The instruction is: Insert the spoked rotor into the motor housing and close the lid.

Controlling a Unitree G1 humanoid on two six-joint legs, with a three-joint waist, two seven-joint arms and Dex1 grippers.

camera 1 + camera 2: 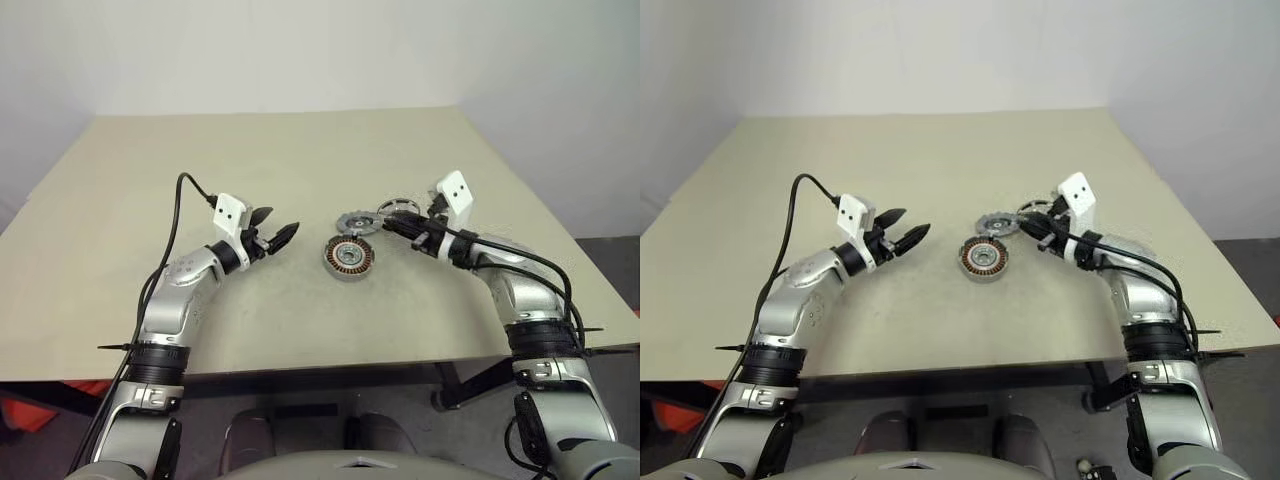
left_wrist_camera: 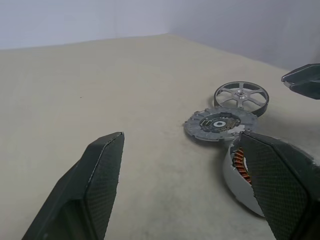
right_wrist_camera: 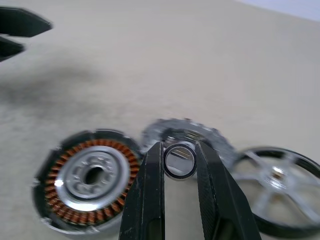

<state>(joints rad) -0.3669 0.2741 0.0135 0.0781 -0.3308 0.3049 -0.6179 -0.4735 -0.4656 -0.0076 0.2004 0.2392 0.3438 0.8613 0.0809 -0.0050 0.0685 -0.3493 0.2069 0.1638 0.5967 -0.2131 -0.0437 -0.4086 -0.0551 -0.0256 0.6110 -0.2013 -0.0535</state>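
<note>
1. The left gripper (image 1: 274, 228) hovers above the beige table (image 1: 300, 160), its two black fingers spread wide apart with nothing between them, pointing toward the parts.
2. The right gripper (image 3: 179, 152) pinches a small shiny metal ring (image 3: 179, 161) between its black fingertips, held above the parts.
3. Nearest of the parts, the motor housing (image 1: 349, 257), a round grey metal puck with copper-coloured windings inside, lies flat on the table between the two grippers.
4. Just beyond it, the lid (image 1: 356, 222), a grey disc with a notched rim and dark centre facing up, lies touching or nearly touching the housing.
5. Beside the lid, the spoked rotor (image 2: 241, 97), a shiny silver open-spoked wheel, rests on the table beneath the right gripper.
</note>
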